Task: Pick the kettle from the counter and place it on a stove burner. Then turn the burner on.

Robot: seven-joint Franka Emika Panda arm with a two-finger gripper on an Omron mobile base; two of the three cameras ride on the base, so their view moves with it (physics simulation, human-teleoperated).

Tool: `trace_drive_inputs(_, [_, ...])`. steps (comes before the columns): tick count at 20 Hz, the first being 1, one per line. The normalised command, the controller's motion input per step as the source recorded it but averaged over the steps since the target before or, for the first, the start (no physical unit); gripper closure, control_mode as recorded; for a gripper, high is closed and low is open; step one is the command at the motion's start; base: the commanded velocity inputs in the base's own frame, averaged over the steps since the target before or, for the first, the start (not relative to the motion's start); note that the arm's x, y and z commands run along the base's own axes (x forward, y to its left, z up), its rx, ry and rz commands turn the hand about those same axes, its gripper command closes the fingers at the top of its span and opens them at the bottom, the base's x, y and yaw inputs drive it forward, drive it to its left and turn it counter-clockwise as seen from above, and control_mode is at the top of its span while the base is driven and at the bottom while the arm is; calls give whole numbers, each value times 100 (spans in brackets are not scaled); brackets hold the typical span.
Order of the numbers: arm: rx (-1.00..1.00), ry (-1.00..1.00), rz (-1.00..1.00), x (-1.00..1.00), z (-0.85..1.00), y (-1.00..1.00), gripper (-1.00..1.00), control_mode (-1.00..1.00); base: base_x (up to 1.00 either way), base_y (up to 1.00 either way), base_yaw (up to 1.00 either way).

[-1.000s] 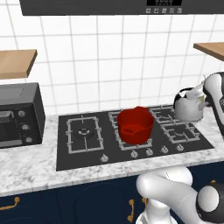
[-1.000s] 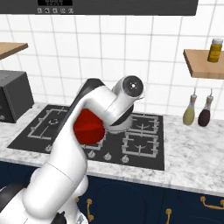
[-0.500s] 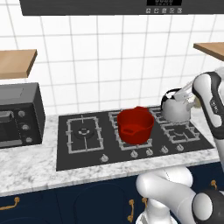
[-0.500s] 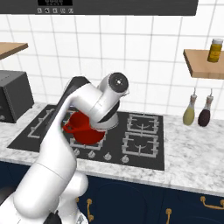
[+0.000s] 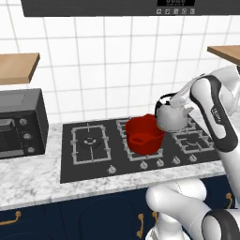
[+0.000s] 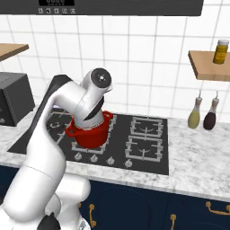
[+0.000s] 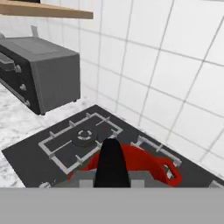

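Note:
The silver kettle (image 5: 171, 118) hangs in the air over the black cooktop, just right of the red pot (image 5: 143, 135) and almost touching it. My gripper (image 5: 171, 100) is shut on its thin black arched handle from above. In the hand view the dark handle (image 7: 111, 163) rises at the bottom, with the red pot (image 7: 146, 162) right behind it. The large ring burner (image 5: 89, 140) in its lone square grate lies bare to the left of the pot; it is the burner (image 7: 84, 136) past the pot in the hand view. The marble counter (image 5: 33, 180) runs along the front.
A dark microwave (image 5: 18, 123) stands on the counter left of the cooktop. Knobs (image 5: 144, 165) line the cooktop's front edge. Two bottles (image 6: 201, 115) stand at the wall on the right, under a wooden shelf with a jar (image 6: 220, 51). My arm hides much of the cooktop's left half in the right base view.
My gripper has carried the kettle to the left, from above the right edge of the cooktop to right beside the red pot. The pot has not moved.

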Motion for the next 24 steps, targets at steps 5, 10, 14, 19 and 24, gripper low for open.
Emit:
trace_drive_inputs(5, [-2, -1, 10, 1, 9, 74, 100, -100, 0, 0, 0])
trace_drive_inputs(10, [0, -1, 9, 22, 0, 81, 100, -100, 0, 0, 0])
trace_drive_inputs(14, [7, -1, 0, 39, 0, 72, 100, -100, 0, 0, 0])
trace_drive_inputs(19, [14, 0, 0, 36, 0, 57, 100, -100, 0, 0, 0])
trace_drive_inputs(24, [8, 0, -7, 9, 0, 50, 100, -100, 0, 0, 0])
